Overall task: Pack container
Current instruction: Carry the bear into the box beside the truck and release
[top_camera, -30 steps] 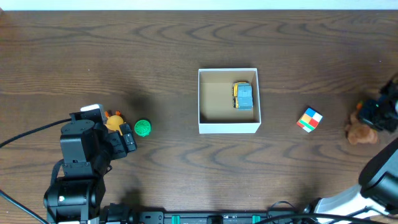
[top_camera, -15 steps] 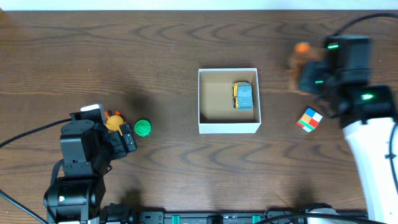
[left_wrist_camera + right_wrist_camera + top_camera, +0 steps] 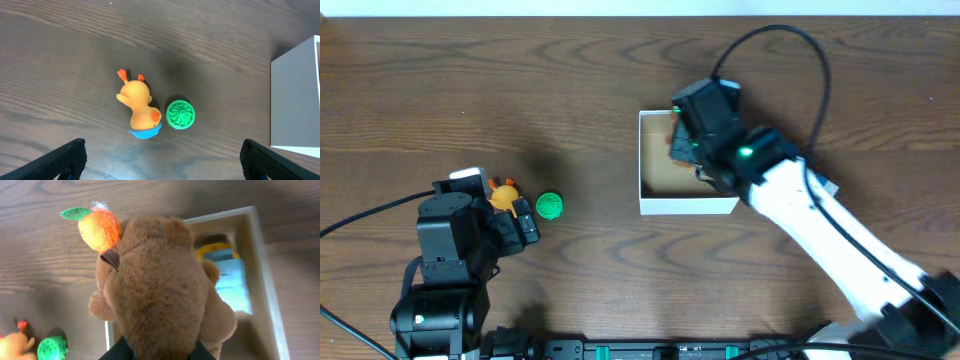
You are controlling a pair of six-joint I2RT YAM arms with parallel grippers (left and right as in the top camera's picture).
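Observation:
The container [image 3: 653, 205], a white-walled square box with a brown inside, stands mid-table; its wall also shows in the left wrist view [image 3: 296, 97] and its rim in the right wrist view [image 3: 263, 255]. A blue and yellow toy [image 3: 227, 277] lies inside it. My right gripper [image 3: 688, 140] hovers over the box, shut on a brown plush bear [image 3: 160, 290] with an orange fruit on its head; its fingertips are hidden by the fur. My left gripper [image 3: 160, 162] is open and empty, near an orange duck [image 3: 137, 105] and a green ball [image 3: 180, 114].
The duck [image 3: 503, 195] and green ball [image 3: 550, 206] lie left of the box, beside my left arm. The right arm stretches from the bottom right across the table. The colourful cube is hidden under it.
My right gripper has carried the plush bear from the far right edge leftward, up and over to above the container. The left arm has not moved.

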